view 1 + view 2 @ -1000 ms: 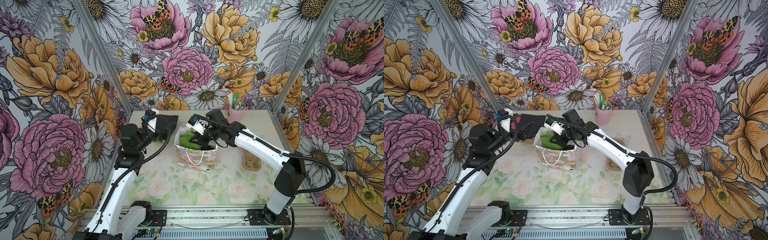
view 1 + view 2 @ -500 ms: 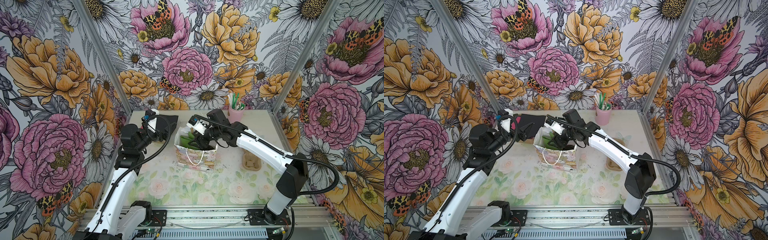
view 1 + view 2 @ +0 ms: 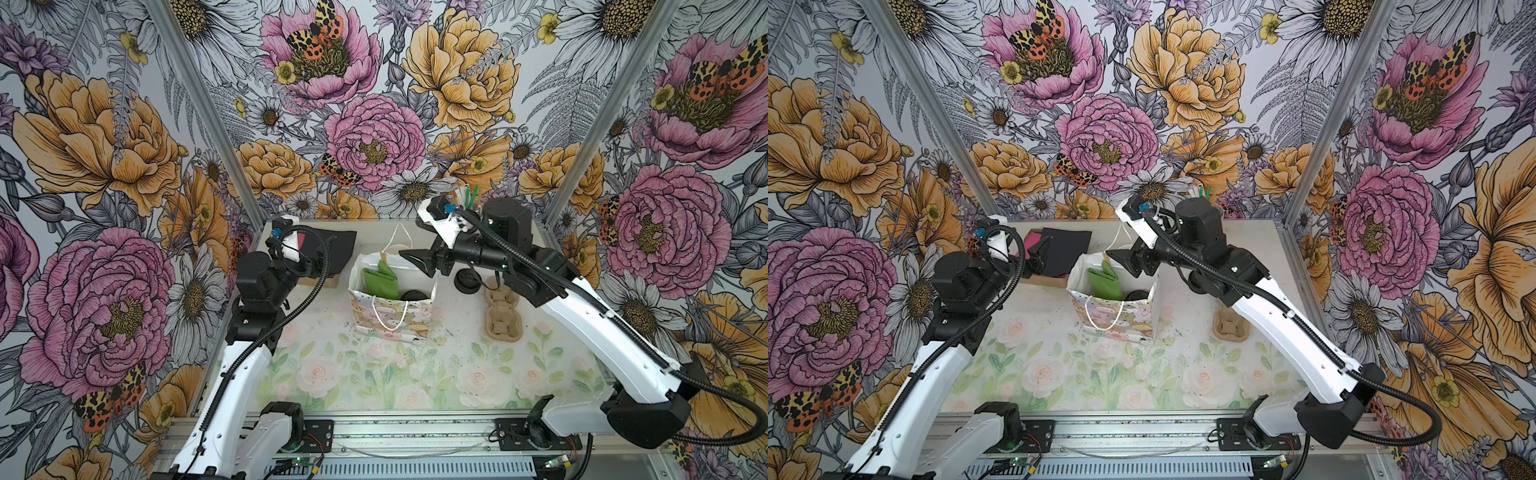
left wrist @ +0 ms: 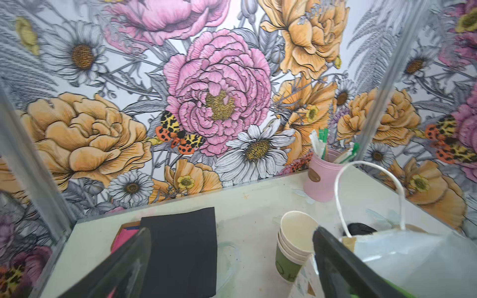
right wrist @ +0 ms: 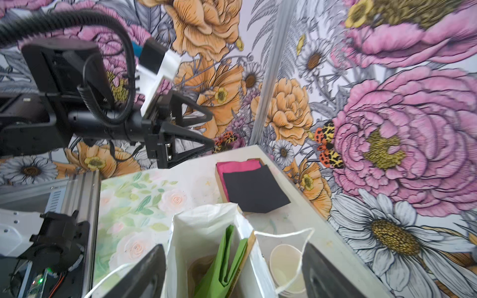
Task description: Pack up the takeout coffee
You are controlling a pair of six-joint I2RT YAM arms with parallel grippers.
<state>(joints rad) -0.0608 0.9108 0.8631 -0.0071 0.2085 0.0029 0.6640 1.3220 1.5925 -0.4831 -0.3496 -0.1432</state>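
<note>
The takeout coffee [image 3: 412,295] appears to sit inside the gift bag [image 3: 390,322]. Only its black lid shows in both top views, beside a green napkin [image 3: 380,276], and the right wrist view leaves it unclear. The right pincer [image 3: 417,262] hovers spread and empty over the bag, and the left pincer [image 4: 231,232] is spread too. The cup is likely light, crushable paper, so grip it gently below the lid.

You've got left arm [image 3: 245,374] and right arm [image 3: 602,332]: white shells, black joints, black corrugated cable [image 5: 64,18] looped behind the wrists. White camera mount [image 3: 444,226], blue plug [image 3: 448,208], just behind left gripper [image 4: 231,232] and right gripper [image 5: 233,247]. Black wedge-shaped fingers [image 4: 335,265].
</note>
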